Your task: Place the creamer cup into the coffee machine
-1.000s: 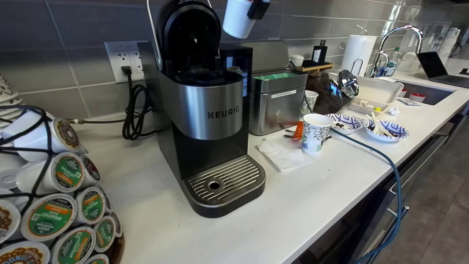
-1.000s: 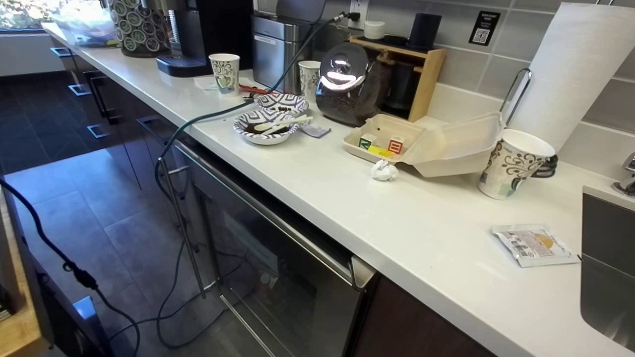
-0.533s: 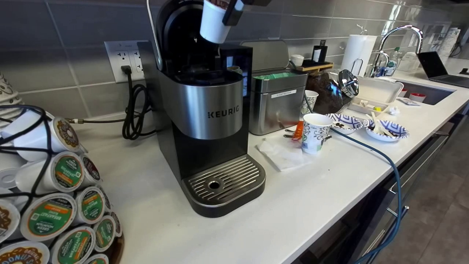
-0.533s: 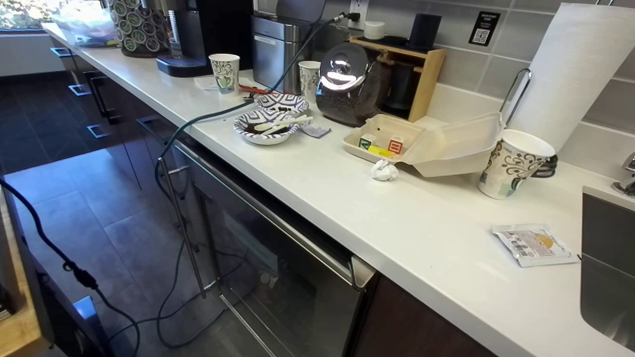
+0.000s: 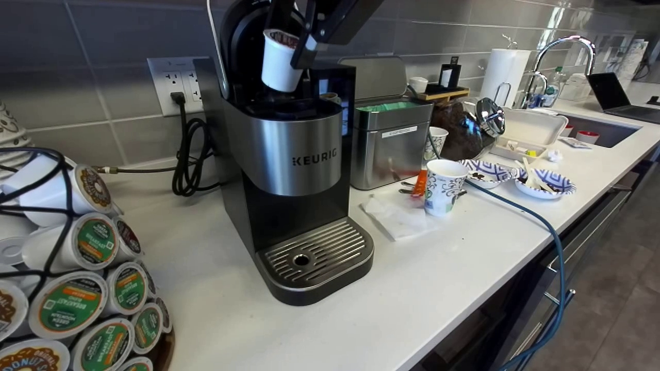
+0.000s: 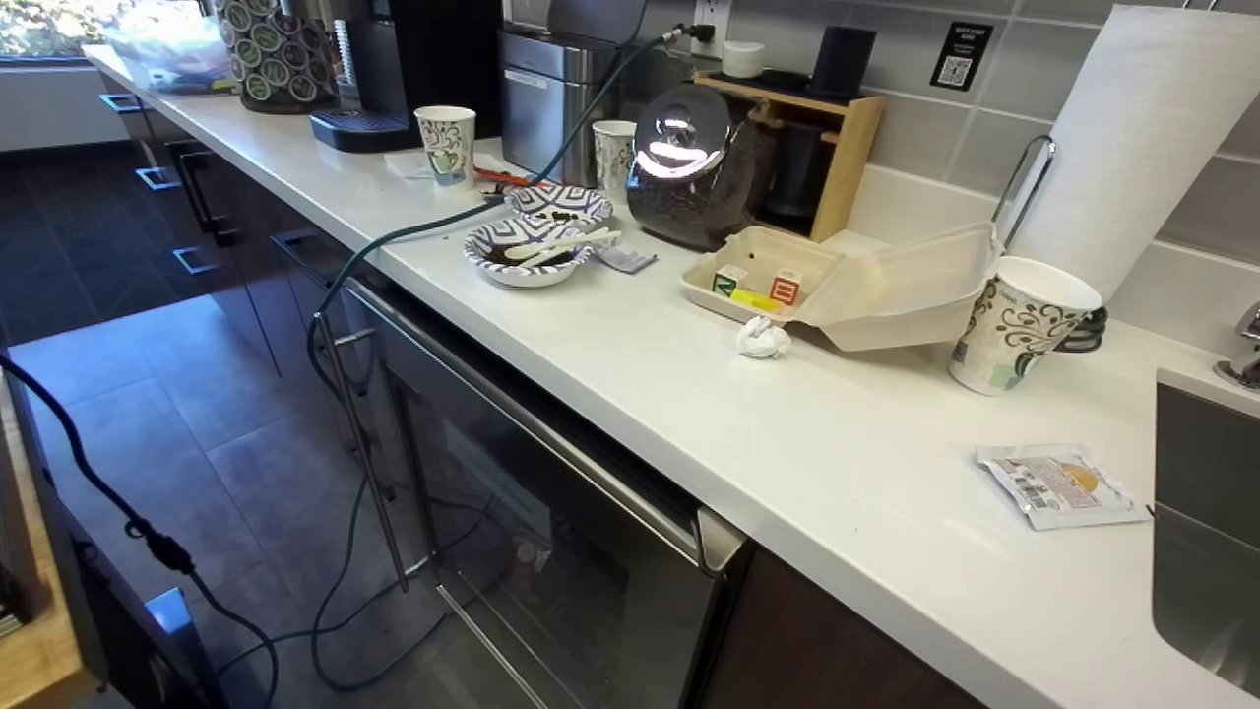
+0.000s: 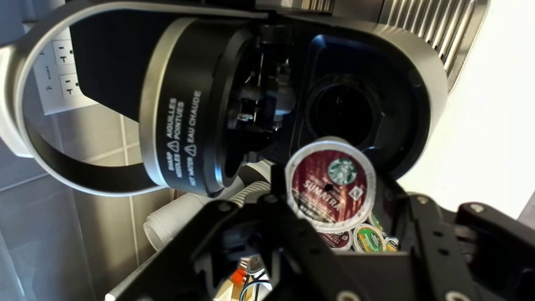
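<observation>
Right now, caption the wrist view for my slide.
Claw grips a Sumatra pod near the hole in the open coffee machine.

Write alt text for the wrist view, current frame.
Black gripper holding a white pod with a dark-red Sumatra top, above the open coffee machine, not yet in its round well. The raised lid, picture left, bears needle and hot-water warnings. Other pods and stacked white cups show beyond.
</observation>
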Controlling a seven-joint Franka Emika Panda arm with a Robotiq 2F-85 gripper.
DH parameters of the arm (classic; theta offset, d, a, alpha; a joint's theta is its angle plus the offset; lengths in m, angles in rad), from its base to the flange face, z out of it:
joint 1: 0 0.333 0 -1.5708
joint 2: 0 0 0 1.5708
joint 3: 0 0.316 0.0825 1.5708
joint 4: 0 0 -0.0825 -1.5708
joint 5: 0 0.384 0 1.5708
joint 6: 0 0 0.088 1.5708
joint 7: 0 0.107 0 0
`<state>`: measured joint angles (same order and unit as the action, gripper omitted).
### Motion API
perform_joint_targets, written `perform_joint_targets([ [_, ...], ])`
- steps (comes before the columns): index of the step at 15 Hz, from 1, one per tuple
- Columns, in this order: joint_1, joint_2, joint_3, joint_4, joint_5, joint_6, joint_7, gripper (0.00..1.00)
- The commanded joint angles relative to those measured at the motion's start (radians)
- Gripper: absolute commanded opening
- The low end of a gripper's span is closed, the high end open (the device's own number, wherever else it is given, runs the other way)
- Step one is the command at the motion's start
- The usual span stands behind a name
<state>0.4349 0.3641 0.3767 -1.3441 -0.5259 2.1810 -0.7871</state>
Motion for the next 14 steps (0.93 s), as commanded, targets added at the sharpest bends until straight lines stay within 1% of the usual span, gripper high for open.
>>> perform_joint_targets([
  [1, 0.025, 0.032, -0.023, 0.044, 0.036, -0.038, -0.03, 0.26],
  [6, 0.036, 0.038, -0.037, 0.055, 0.043, -0.098, -0.03, 0.26],
  [14, 0.072, 0.053, -0.075, 0.088, -0.021, -0.158, -0.008, 0.26],
])
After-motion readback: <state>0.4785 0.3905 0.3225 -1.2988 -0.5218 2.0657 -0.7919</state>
